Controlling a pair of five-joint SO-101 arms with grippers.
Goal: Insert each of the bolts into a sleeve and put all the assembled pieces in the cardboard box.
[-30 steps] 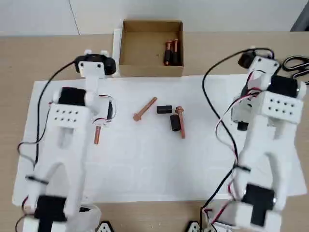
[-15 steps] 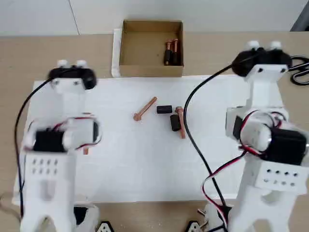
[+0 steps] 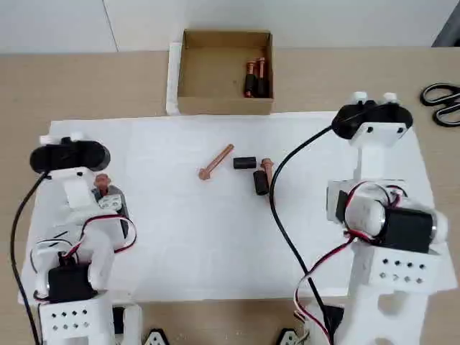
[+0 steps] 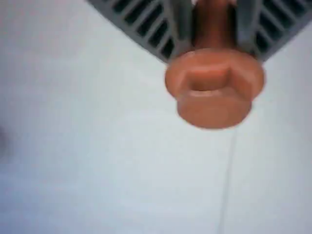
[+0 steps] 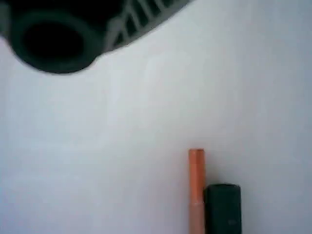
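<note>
My left gripper (image 3: 106,192) hangs over the left side of the white sheet, shut on a copper bolt (image 3: 101,181). In the left wrist view the bolt's head (image 4: 214,90) sticks out from between the fingers (image 4: 178,22). Over the sheet's right side, my right gripper (image 3: 343,205) is shut on a black sleeve (image 5: 51,44). A loose bolt (image 3: 215,162), a black sleeve (image 3: 244,162) and a second bolt (image 3: 267,167) beside another sleeve (image 3: 261,182) lie mid-sheet. The cardboard box (image 3: 208,72) at the back holds assembled pieces (image 3: 256,77).
A white sheet (image 3: 215,244) covers most of the wooden table. Scissors (image 3: 442,100) lie at the far right edge. A black cable (image 3: 284,223) from the right arm crosses the sheet near the middle parts. The sheet's near half is bare.
Both arms have drawn back toward the table's near edge and turned their wrists, the left carrying the bolt, the right the sleeve. The parts mid-sheet have not moved.
</note>
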